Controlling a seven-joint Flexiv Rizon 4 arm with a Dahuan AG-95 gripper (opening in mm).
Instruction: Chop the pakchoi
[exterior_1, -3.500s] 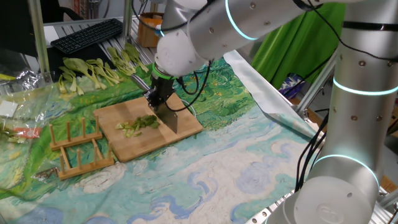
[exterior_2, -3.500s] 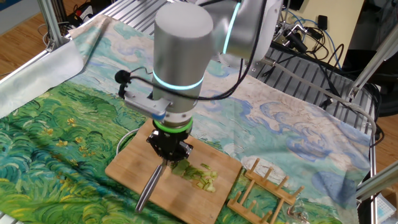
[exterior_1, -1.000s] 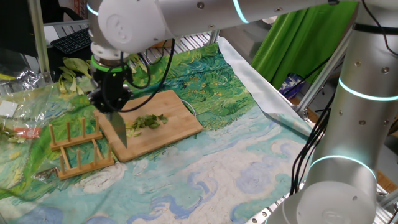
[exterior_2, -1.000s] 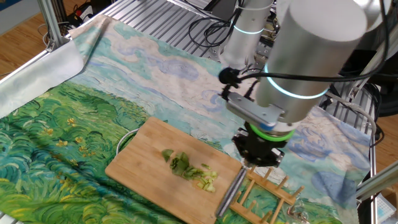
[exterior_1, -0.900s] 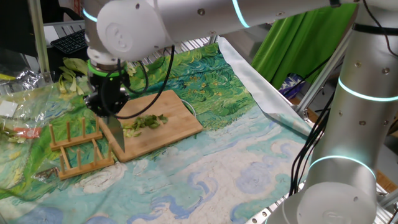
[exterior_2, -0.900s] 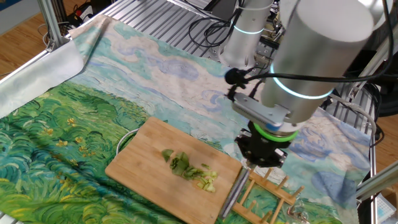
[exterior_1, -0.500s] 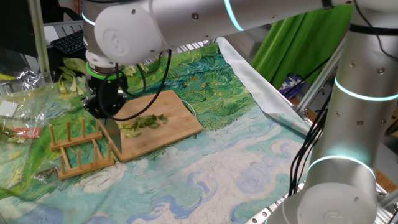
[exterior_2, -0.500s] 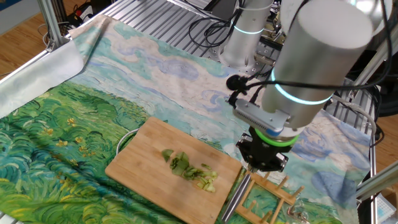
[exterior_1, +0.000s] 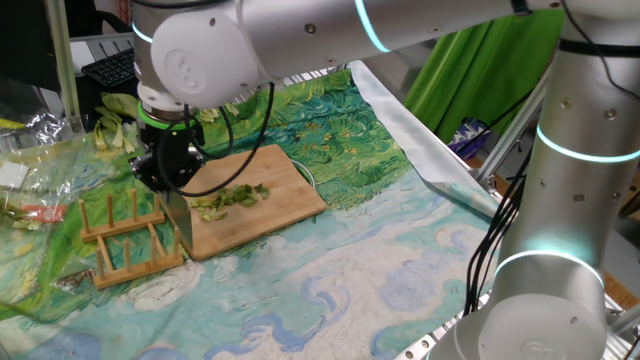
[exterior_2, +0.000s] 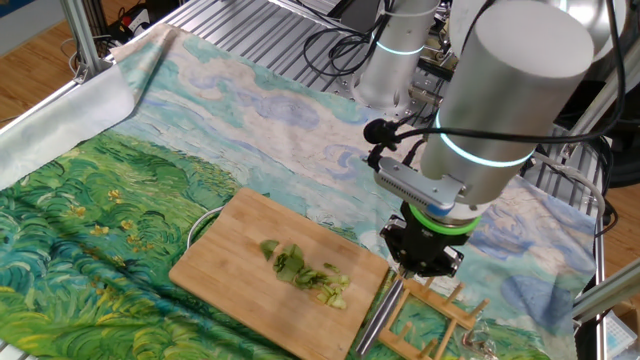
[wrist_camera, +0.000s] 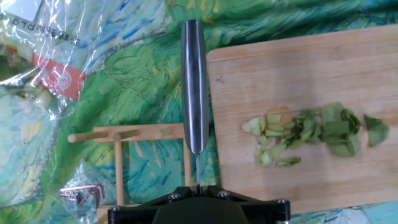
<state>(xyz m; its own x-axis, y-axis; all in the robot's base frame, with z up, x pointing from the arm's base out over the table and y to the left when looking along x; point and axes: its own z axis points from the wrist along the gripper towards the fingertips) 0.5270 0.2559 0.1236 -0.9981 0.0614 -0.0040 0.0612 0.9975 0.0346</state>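
The pakchoi lies as a small heap of cut pieces (exterior_1: 228, 197) on the bamboo chopping board (exterior_1: 280, 175); it also shows in the other fixed view (exterior_2: 305, 273) and the hand view (wrist_camera: 308, 133). My gripper (exterior_1: 166, 180) is shut on a knife (exterior_1: 183, 224) whose steel blade points down over the gap between the board's edge and the wooden rack (exterior_1: 125, 240). In the hand view the knife (wrist_camera: 194, 87) runs along the board's left edge (wrist_camera: 214, 106), above the rack (wrist_camera: 127, 146). The gripper (exterior_2: 420, 262) is to the side of the heap, off the board.
Several whole pakchoi stalks (exterior_1: 150, 115) lie at the back left by a keyboard (exterior_1: 110, 65). A crinkled plastic bag (exterior_1: 35, 170) lies left of the rack, also in the hand view (wrist_camera: 50, 56). A painted cloth (exterior_1: 380, 250) covers the table.
The gripper with the knife has moved off the chopped heap, across the board to its edge by the wooden rack, and risen. The heap has not moved in the last second.
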